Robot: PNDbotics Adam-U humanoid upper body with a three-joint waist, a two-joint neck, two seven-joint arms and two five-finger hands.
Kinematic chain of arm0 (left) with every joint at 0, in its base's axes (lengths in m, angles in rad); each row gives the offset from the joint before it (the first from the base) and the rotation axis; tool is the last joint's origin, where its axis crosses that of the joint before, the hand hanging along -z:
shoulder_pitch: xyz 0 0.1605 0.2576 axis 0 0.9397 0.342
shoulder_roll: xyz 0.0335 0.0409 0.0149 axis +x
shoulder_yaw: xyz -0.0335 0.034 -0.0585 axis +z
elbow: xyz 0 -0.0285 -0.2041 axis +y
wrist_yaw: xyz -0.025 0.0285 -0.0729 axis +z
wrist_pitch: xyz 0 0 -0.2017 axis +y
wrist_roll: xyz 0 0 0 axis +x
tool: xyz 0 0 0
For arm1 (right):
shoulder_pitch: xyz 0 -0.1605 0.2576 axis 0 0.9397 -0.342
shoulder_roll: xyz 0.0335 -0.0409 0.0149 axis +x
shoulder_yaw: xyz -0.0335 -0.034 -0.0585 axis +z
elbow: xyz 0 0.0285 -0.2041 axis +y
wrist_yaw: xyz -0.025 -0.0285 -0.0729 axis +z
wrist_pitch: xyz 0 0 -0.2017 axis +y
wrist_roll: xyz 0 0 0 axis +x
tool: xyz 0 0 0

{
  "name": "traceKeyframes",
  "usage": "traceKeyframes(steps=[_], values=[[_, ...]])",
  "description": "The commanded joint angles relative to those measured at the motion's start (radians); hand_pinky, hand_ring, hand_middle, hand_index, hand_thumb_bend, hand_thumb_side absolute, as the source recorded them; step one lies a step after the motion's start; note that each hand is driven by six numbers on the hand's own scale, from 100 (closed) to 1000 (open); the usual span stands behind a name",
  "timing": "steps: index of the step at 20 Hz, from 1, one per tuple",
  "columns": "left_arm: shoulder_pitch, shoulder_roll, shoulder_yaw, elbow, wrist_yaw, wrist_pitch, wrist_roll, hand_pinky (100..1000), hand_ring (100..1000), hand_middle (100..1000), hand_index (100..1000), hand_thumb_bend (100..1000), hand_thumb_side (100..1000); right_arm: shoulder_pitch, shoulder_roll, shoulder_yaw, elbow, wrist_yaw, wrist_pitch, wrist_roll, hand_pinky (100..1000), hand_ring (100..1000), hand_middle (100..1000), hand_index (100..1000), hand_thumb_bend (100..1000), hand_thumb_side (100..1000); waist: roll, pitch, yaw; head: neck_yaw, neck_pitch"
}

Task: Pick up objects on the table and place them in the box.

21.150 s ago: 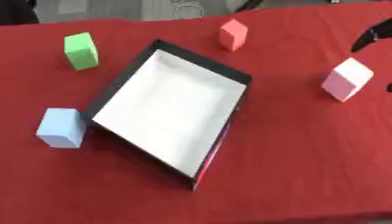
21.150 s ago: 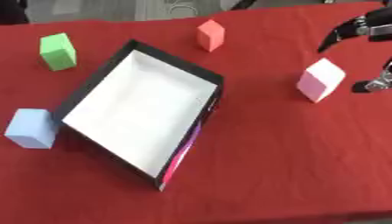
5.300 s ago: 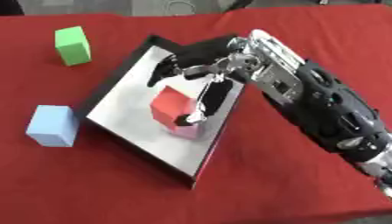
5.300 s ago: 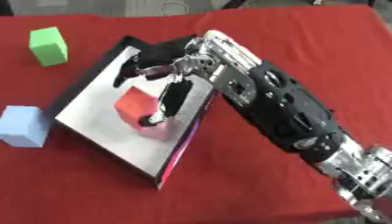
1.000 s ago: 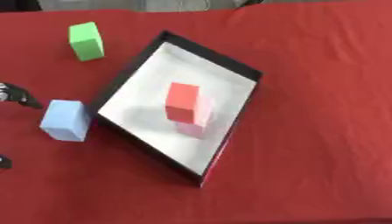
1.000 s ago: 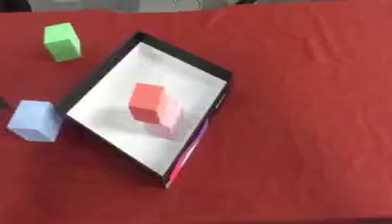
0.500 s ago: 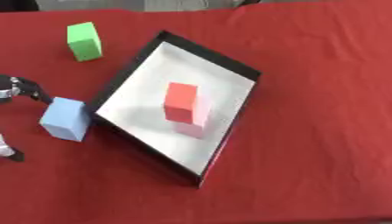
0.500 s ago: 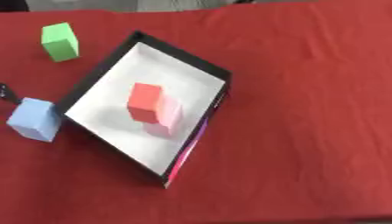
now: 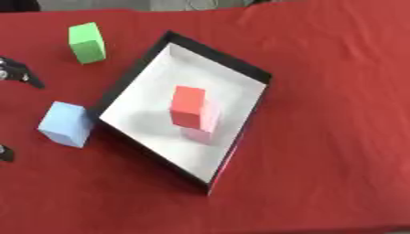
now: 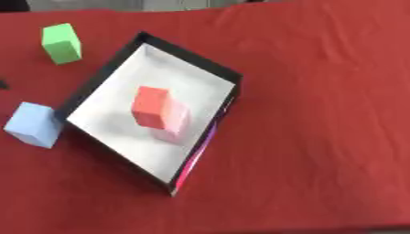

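A black box with a white floor lies askew in the middle of the red cloth. Inside it a red block stands on a pale pink block. A light blue block sits on the cloth against the box's left wall. A green block stands at the far left. Only dark fingertips of my left hand show at the left edge of the left eye view, spread wide apart, left of the blue block and not touching it. My right hand shows in no view.
The red cloth covers the whole table and runs bare to the right of the box and along the near edge. A grey strip of floor shows beyond the far edge.
The upper dark fingertip at the left edge has shifted toward the far side and the lower one has crept up slightly. The red and pale pink blocks have moved from the cloth into the box.
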Motion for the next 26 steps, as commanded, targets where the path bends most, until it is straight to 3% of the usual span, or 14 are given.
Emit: traceKeyframes(steps=[1, 11, 26], values=[[-0.032, 0.015, -0.002, 0.008, 0.003, -0.004, -0.011, 912, 874, 806, 877, 896, 202, -0.007, -0.019, -0.010, -0.006, -0.007, -0.002, 0.008, 955, 755, 721, 864, 100, 538, 0.010, 0.002, -0.003, 0.007, -0.001], [-0.099, -0.078, -0.037, 0.234, 0.006, -0.185, 0.056, 929, 884, 810, 906, 903, 189, -0.008, -0.014, -0.005, -0.002, -0.011, 0.000, 0.020, 957, 756, 721, 863, 100, 547, 0.009, 0.003, -0.007, 0.009, -0.001], [-0.161, -0.190, -0.053, 0.375, -0.050, -0.287, 0.081, 923, 881, 803, 903, 869, 193, -0.008, -0.004, -0.006, -0.003, -0.012, 0.002, 0.024, 958, 754, 719, 862, 100, 555, 0.008, 0.008, -0.015, 0.013, -0.001]])
